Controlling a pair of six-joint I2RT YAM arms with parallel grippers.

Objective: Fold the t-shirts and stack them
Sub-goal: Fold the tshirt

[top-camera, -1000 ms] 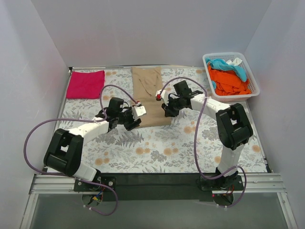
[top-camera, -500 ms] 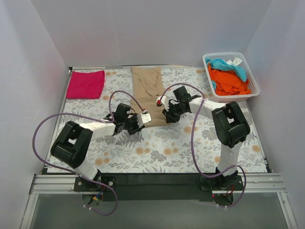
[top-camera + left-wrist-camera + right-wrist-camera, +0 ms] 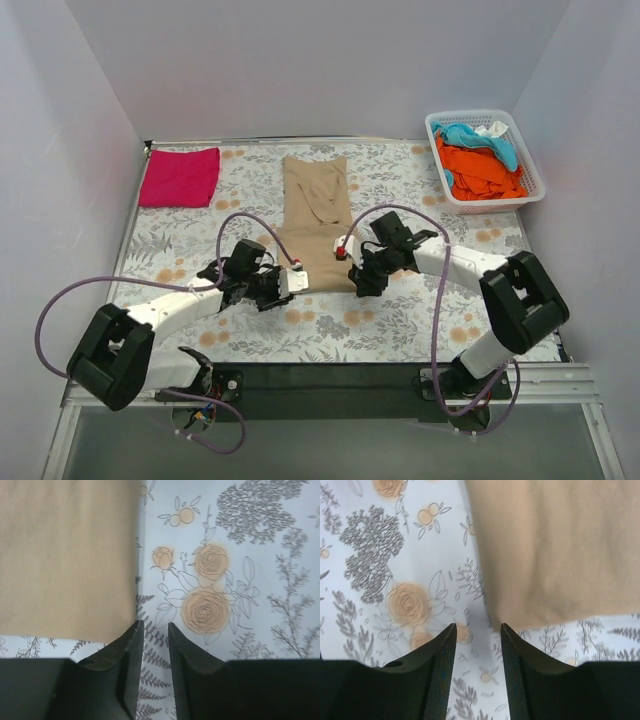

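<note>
While both grippers sit at the near hem of the tan t-shirt (image 3: 316, 225), I treat the grasp as the weak point. At far left, the folded pink t-shirt (image 3: 180, 177) lies well apart from the work and is not at risk. The left gripper (image 3: 152, 630) shows only a narrow slit between its jaws, with bare floral table (image 3: 225, 580) in it and no cloth; the shirt's near-left corner lies just outside one jaw. If I close here, I judge that it pinches nothing. The shirt lies lengthwise at table centre, folded narrow. The right gripper (image 3: 475, 630) stands wider apart, likewise empty, with the near-right corner at the tip of one jaw. Closing may catch a single layer, and the fold then opens on lifting. Unequal grips would skew the hem. At far right, the basket (image 3: 497, 204) holds further shirts
</note>
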